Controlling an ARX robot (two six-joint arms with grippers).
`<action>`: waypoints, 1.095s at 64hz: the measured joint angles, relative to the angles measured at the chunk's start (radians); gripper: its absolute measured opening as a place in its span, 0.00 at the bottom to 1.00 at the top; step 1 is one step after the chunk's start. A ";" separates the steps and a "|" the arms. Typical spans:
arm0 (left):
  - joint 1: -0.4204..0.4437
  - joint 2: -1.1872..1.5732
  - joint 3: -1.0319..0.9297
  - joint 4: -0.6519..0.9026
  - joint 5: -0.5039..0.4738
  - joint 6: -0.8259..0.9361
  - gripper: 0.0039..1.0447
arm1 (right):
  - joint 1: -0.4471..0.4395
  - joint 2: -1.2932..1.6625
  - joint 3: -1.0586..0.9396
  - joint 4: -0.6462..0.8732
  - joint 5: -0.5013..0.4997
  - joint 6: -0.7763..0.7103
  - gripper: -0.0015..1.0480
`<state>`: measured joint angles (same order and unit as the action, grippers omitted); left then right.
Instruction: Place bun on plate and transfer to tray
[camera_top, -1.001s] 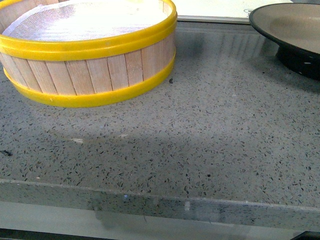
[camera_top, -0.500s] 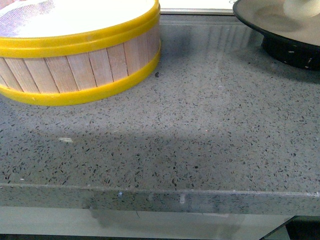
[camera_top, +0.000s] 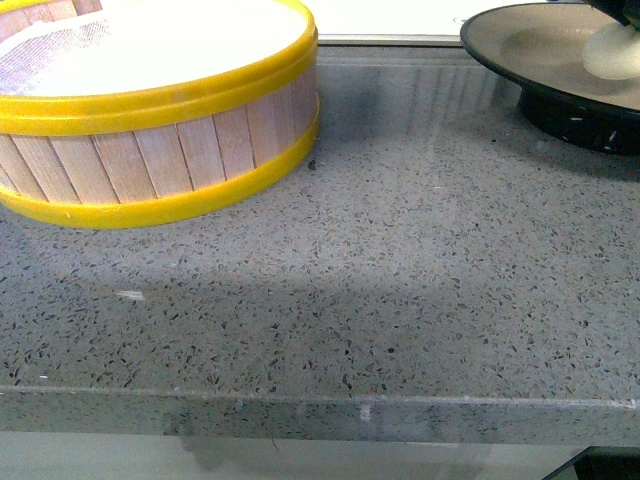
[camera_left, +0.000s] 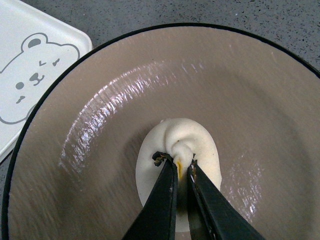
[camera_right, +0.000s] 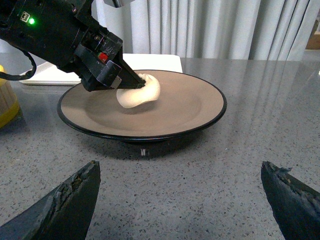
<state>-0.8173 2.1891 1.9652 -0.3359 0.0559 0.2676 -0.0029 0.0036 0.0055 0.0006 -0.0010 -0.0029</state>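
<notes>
Bun (camera_left: 200, 142) on plate (camera_left: 100, 100) inner surface, tipped — pleated peak points toward left gripper (camera_left: 181, 167), long axis in line with jaws. Jaws narrow, pinching peak between tips. Right gripper (camera_right: 180, 170) wide, empty, near plate. Tray (camera_left: 35, 65) just beside plate.

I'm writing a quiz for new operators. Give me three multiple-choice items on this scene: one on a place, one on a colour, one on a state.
1. Where is the bun? A in the basket; B on the plate; C on the counter.
2. What colour is the plate's rim? A yellow; B white; C black.
3. How is the left gripper? A shut on the bun; B wide open; C out of view.
Key: 1 B, it sits in the plate's brown well; 2 C, a black edge rings it; 3 A, its fingers pinch the bun's top knot.
</notes>
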 joint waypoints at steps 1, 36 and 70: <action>-0.001 0.000 0.000 0.000 0.001 -0.002 0.04 | 0.000 0.000 0.000 0.000 0.000 0.000 0.91; -0.003 -0.001 0.040 -0.028 -0.003 -0.023 0.88 | 0.000 0.000 0.000 0.000 0.000 0.000 0.91; 0.240 -0.482 -0.275 0.196 -0.161 -0.118 0.94 | 0.000 0.000 0.000 0.000 0.000 0.000 0.91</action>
<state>-0.5770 1.7069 1.6901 -0.1398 -0.1051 0.1493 -0.0029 0.0036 0.0055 0.0006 -0.0013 -0.0029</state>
